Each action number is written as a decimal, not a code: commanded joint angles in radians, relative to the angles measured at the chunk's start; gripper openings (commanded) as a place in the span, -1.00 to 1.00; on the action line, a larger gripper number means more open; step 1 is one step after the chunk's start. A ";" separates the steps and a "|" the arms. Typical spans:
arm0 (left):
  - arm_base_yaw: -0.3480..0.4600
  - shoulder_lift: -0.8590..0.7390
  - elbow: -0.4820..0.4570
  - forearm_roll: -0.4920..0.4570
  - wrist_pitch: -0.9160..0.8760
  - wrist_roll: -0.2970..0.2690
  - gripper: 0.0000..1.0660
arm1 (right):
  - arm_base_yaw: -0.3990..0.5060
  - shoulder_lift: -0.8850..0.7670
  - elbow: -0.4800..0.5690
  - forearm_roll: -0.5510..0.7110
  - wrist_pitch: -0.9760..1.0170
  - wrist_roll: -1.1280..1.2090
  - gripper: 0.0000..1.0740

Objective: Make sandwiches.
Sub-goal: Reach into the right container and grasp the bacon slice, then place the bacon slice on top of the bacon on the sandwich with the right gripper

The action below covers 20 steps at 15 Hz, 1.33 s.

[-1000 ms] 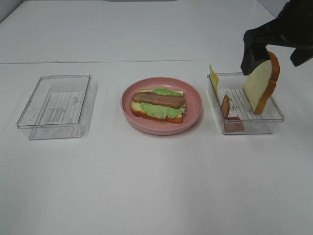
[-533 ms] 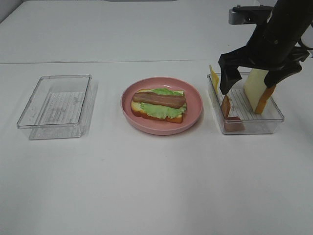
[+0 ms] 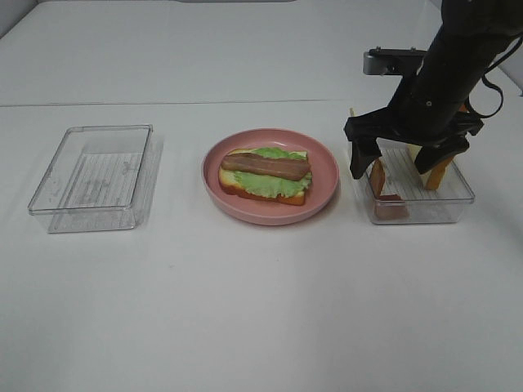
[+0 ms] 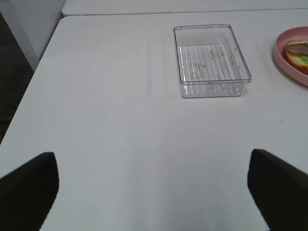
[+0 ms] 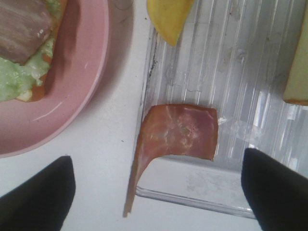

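A half-built sandwich [image 3: 265,174] lies on the pink plate [image 3: 327,184]: a bread slice, green lettuce and a bacon strip on top. It also shows in the right wrist view [image 5: 24,43]. My right gripper [image 3: 395,167] is open and empty, low over the right clear tray [image 3: 425,214]. In the right wrist view the gripper [image 5: 156,195] straddles a bacon strip [image 5: 178,132] that leans on the tray's wall. A yellow cheese square [image 5: 168,17] and a bread slice [image 5: 297,72] stand in that tray. The arm partly hides the bread slice [image 3: 439,173]. My left gripper [image 4: 154,192] is open and empty over bare table.
A clear tray [image 3: 94,175] with nothing in it stands at the left, also in the left wrist view [image 4: 211,57]. The plate's rim [image 4: 291,55] shows there too. The table's left edge [image 4: 41,62] is near the left arm.
My right gripper let go of the bread slice, opened wide, and moved down and left over the bacon strip. The bread slice stays standing in the tray.
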 commanded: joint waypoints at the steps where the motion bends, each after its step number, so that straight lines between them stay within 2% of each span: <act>1: 0.003 -0.016 0.002 -0.003 -0.005 0.001 0.87 | 0.004 0.027 -0.005 0.009 -0.019 0.002 0.63; 2: 0.003 -0.016 0.002 -0.003 -0.005 0.001 0.87 | 0.004 0.036 -0.005 0.009 -0.023 0.002 0.60; 4: 0.003 -0.016 0.002 -0.003 -0.005 0.001 0.87 | 0.004 0.046 -0.005 0.010 -0.024 0.002 0.40; 5: 0.003 -0.016 0.002 -0.003 -0.005 0.001 0.87 | 0.004 0.046 -0.005 0.011 -0.026 0.002 0.18; 6: 0.003 -0.016 0.002 -0.003 -0.005 0.001 0.87 | 0.004 0.046 -0.005 0.013 -0.027 0.002 0.07; 7: 0.003 -0.016 0.002 -0.003 -0.005 0.001 0.87 | 0.004 0.046 -0.005 0.013 -0.025 0.002 -0.56; 8: 0.003 -0.016 0.002 -0.003 -0.005 0.001 0.87 | 0.004 0.046 -0.005 0.013 -0.025 0.002 -0.73; 9: 0.003 -0.016 0.002 -0.003 -0.005 0.001 0.87 | 0.004 0.046 -0.005 0.013 -0.025 0.002 -1.00; 16: 0.003 -0.016 0.002 -0.003 -0.005 0.001 0.87 | 0.004 -0.026 -0.007 0.002 0.032 -0.017 -1.00; 20: 0.003 -0.016 0.002 -0.003 -0.005 0.001 0.87 | 0.013 -0.193 -0.007 -0.019 0.066 -0.017 -1.00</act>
